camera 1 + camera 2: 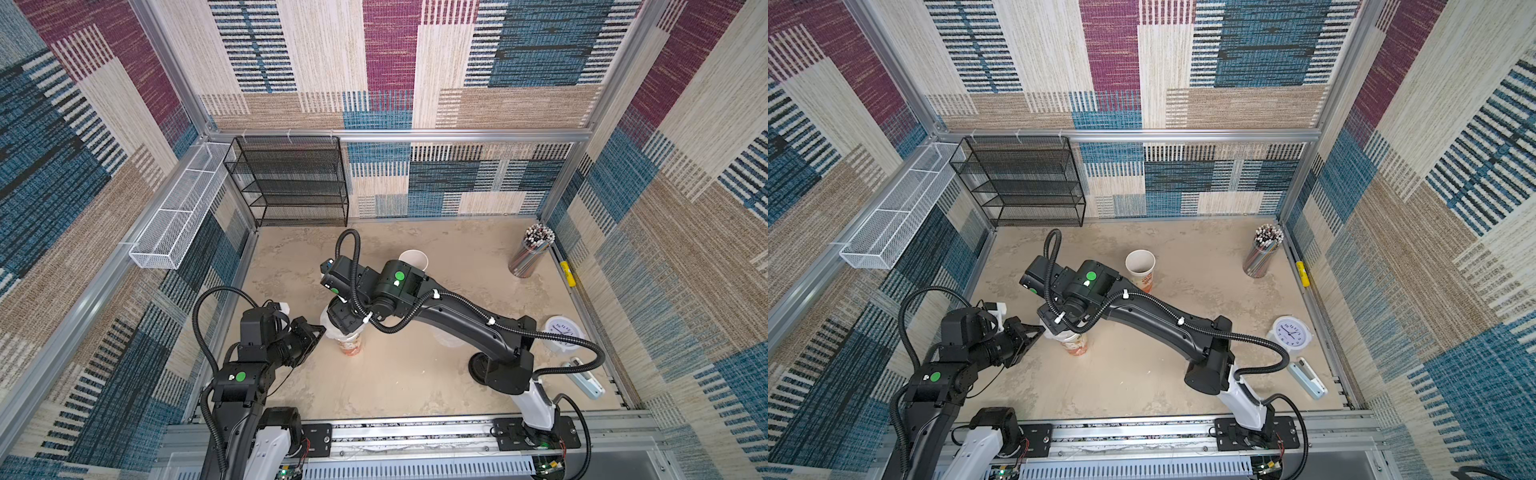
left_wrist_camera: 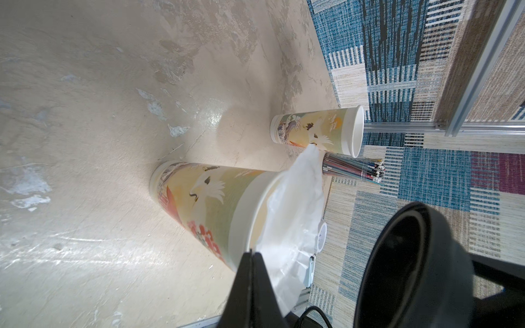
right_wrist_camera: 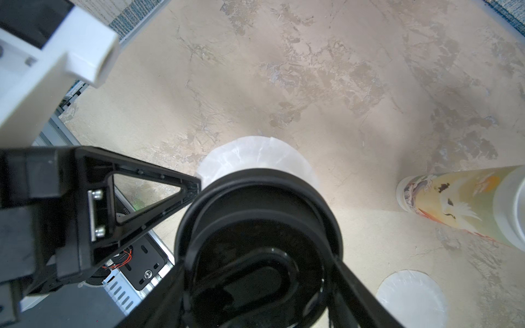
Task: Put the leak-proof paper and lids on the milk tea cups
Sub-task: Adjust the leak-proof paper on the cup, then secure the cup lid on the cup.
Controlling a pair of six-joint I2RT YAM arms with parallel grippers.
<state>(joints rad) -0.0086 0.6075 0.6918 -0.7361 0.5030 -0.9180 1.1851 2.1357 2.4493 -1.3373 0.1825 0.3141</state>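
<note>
Whitish translucent paper (image 2: 295,210), orange crane-print cup (image 2: 210,204), black lid (image 3: 255,221)

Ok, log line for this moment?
left hand: pinching paper on near cup | right hand: black lid over it | far cup: bare

1. both top views: high, far, tilted down over the whole table (image 1: 415,386); nearly identical.
2. left wrist: close, low, side-on to the near cup (image 2: 216,204).
3. right wrist: close, facing down; shares the far cup (image 3: 454,204) with left wrist.
</note>
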